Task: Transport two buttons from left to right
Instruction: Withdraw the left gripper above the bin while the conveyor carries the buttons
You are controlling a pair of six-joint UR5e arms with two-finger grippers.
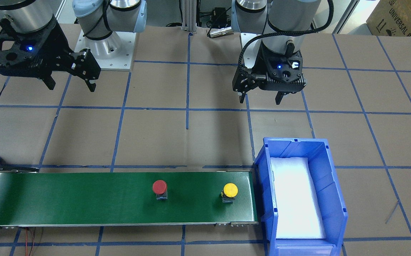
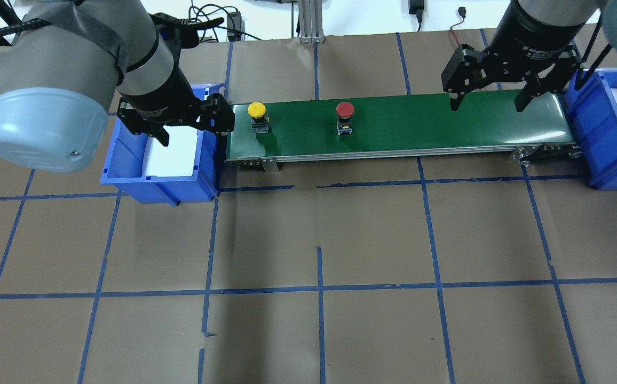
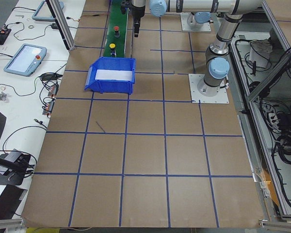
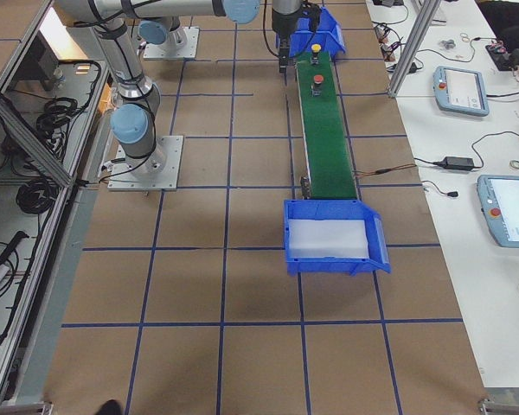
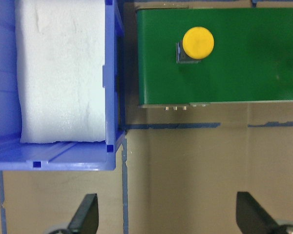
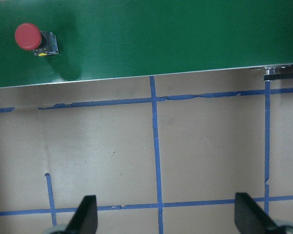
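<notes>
desk [image 2: 319, 330]: brown paper with a blue tape grid; carries the whole setup.
belt [image 2: 420, 125]: green conveyor spanning bin to bin, left to right.
left bin [image 2: 159, 188]: butts against the belt's left end, white foam [image 5: 63, 73] liner inside.
right bin [image 2: 594, 138]: at the belt's right end, foam-lined too.
left end effector [image 1: 260, 100]: jaws apart, holding nothing, hangs above the desk near the left bin.
right end effector [image 2: 485, 105]: jaws apart, holding nothing, hangs near the belt's right end.
yellow button [image 2: 256, 110]: upright on the belt, just beside its left end.
red button [image 2: 345, 110]: upright on the belt, nearer the middle.
step: my read is the transit leg. Both buttons are on the belt, neither in the right bin.
next: red has to reach the right end first. Then the right end effector drops over it, jaws straddling the body below the cap, lifts it and releases into the right bin.
</notes>
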